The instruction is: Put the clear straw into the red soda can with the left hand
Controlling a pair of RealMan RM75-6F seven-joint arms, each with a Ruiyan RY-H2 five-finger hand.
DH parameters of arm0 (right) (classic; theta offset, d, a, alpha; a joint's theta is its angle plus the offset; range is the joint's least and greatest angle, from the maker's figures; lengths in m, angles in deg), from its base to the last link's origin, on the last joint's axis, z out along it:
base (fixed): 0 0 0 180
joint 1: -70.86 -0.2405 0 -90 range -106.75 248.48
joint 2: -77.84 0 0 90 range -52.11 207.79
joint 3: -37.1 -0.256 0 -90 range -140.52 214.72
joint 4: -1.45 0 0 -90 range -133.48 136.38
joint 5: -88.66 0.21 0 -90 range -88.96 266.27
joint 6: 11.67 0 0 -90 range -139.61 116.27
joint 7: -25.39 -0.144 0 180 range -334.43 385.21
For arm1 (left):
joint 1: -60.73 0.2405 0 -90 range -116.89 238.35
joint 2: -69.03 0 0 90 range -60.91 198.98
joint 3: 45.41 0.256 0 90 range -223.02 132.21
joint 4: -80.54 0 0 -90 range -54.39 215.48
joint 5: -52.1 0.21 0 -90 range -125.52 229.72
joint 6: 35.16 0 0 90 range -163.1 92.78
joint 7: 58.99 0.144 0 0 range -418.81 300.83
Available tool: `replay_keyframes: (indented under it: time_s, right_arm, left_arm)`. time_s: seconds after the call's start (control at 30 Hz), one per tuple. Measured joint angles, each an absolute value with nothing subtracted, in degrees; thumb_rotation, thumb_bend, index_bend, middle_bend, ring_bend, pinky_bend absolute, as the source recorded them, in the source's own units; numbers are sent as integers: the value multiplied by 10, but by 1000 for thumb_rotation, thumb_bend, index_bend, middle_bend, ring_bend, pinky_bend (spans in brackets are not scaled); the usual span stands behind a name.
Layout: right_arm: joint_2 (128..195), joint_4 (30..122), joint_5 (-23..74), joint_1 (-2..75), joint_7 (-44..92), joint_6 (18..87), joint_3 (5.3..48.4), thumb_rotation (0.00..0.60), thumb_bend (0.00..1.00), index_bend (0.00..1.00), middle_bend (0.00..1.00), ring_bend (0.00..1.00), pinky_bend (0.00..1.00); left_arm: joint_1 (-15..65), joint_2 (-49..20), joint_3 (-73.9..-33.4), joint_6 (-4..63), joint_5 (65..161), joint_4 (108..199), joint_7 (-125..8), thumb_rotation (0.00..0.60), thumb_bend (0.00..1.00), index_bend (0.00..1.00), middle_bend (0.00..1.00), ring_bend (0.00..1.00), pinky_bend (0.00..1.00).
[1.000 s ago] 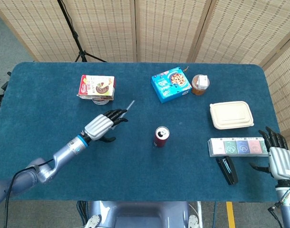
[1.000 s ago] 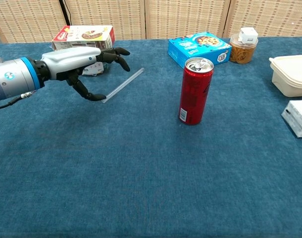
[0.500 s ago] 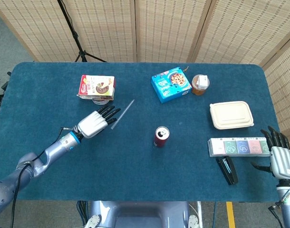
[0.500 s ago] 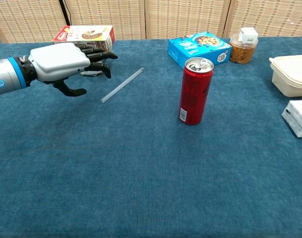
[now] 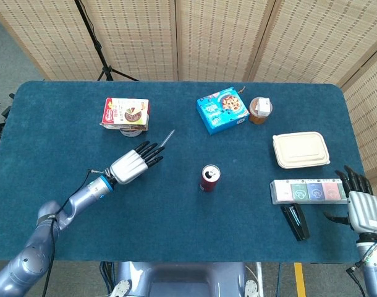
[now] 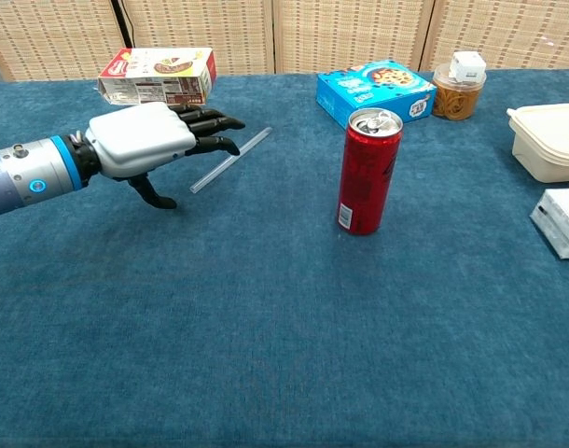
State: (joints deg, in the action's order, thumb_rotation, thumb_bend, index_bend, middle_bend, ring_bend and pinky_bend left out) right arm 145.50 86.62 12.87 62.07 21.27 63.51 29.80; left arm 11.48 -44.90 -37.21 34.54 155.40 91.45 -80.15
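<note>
The clear straw (image 5: 169, 137) (image 6: 232, 160) lies flat on the blue tablecloth, slanting up to the right. My left hand (image 5: 134, 166) (image 6: 159, 140) hovers at its lower end. The fingers are stretched out over that end, the thumb hangs down, and the hand grips nothing. The red soda can (image 5: 209, 177) (image 6: 368, 172) stands upright with its top open, to the right of the straw and apart from it. My right hand (image 5: 360, 207) hovers with its fingers spread at the table's right edge, seen only in the head view.
A brownie box (image 5: 126, 114) sits just behind the straw. A blue cookie box (image 5: 222, 109) and a lidded jar (image 5: 260, 109) stand at the back. A beige lidded container (image 5: 301, 150), a tray of packets (image 5: 309, 190) and a black object (image 5: 295, 221) lie on the right.
The left hand drew back to the left half a second ago and has since come right again over the straw's lower end. Straw, can and right hand have stayed put.
</note>
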Motion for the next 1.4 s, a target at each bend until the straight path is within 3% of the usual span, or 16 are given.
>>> replay_keyframes:
  time_s: [0.3,0.97,1.4]
  right_arm:
    - [1452,867,130,622,209,636,297,600,0,98,0,0,0]
    - [1455,864,135,621,211,631,296,600,0,98,0,0,0]
    - [1454,864,136,621,209,631,295,600,0,98,0,0,0]
  left_arm:
    - [107,-456,-363,341,1551,896,-797,600,276,302,0,0,121]
    - [89,-470,-362,288,1531,885,-779,600,280,331,0,0,121]
    - [78,-483,-368,283,1517,886,-781,600,318,425,0,0,121]
